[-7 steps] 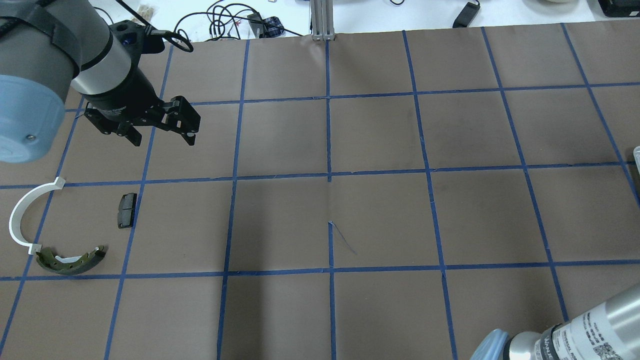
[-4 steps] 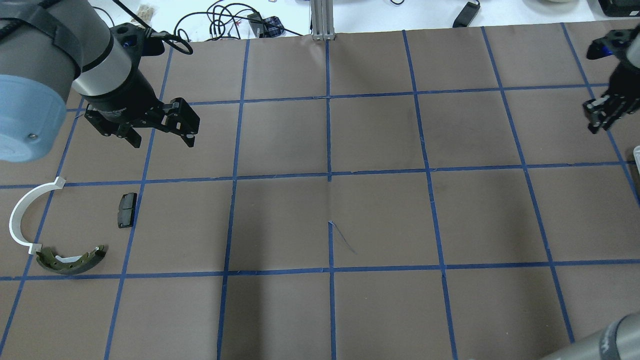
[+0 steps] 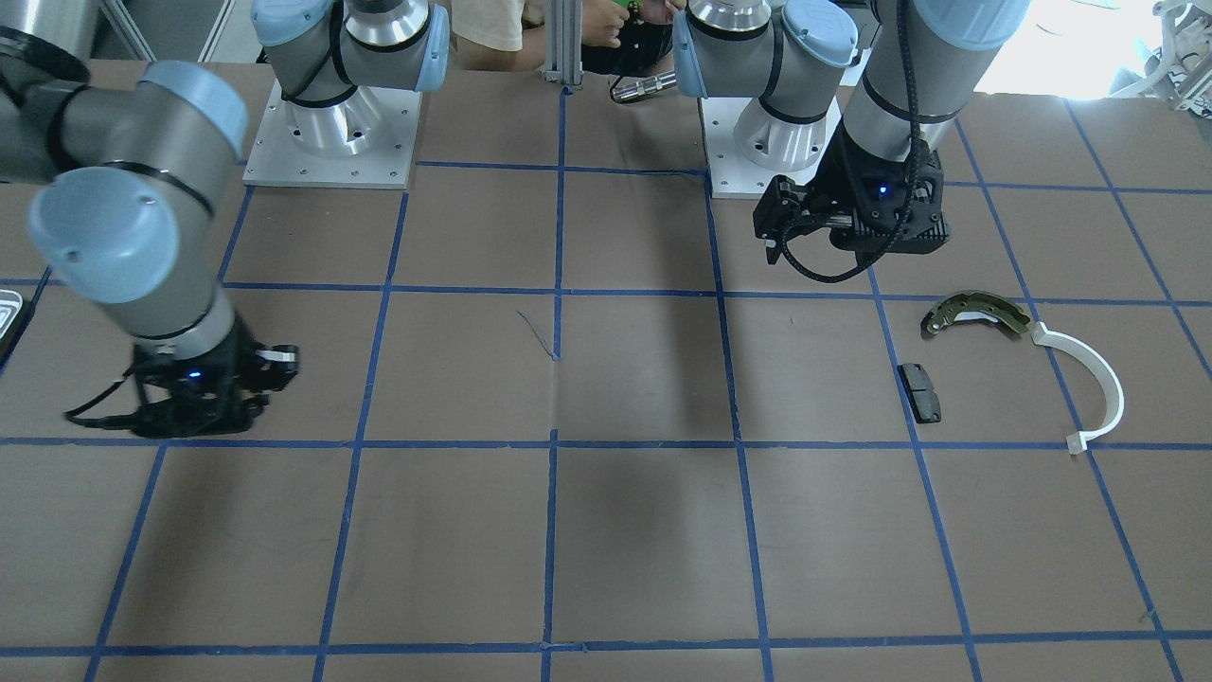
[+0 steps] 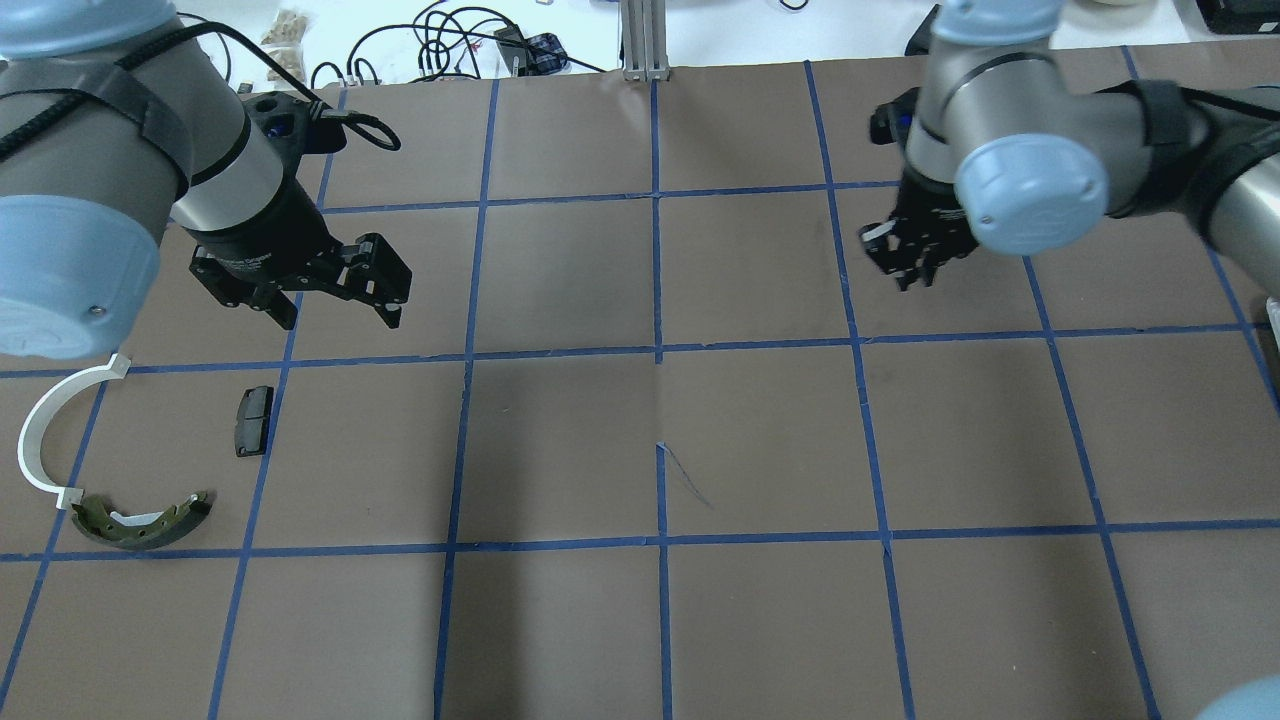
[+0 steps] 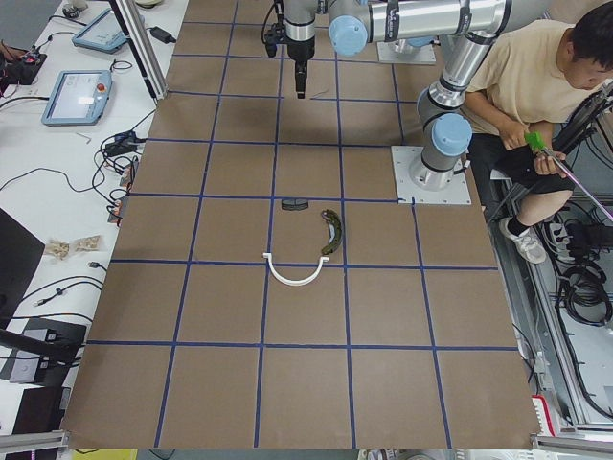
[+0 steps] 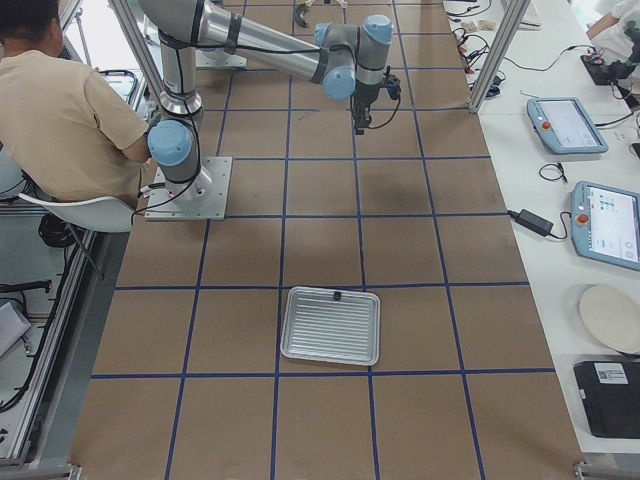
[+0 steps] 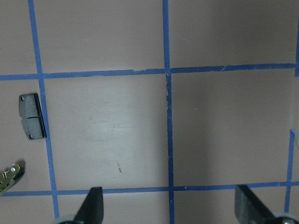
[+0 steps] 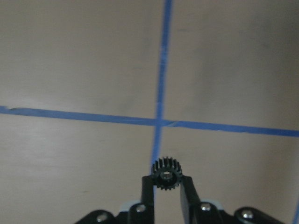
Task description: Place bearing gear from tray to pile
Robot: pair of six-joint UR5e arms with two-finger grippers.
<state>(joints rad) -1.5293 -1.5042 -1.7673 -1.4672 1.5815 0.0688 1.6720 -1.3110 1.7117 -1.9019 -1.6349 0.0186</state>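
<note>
My right gripper [image 4: 912,270] is shut on a small black toothed bearing gear [image 8: 166,169] and holds it above the brown mat, right of centre. The tray [image 6: 290,322], silvery and ribbed, lies well to the right of it at the table's right end. The pile is at the left: an olive-gold brake shoe [image 4: 140,520], a white plastic arc [image 4: 45,430] and a small black pad [image 4: 254,420]. My left gripper [image 4: 340,305] is open and empty, hovering just beyond the pad [image 7: 32,116].
A small dark item [image 6: 337,295] sits at the tray's far rim. The arm bases [image 3: 327,142] stand at the robot's edge. Cables [image 4: 450,40] and tablets lie beyond the mat. A seated person [image 5: 536,86] is by the bases.
My right arm has swung in from the right edge toward the table's middle, carrying the gear. My left gripper has shifted slightly nearer and to the right, still open.
</note>
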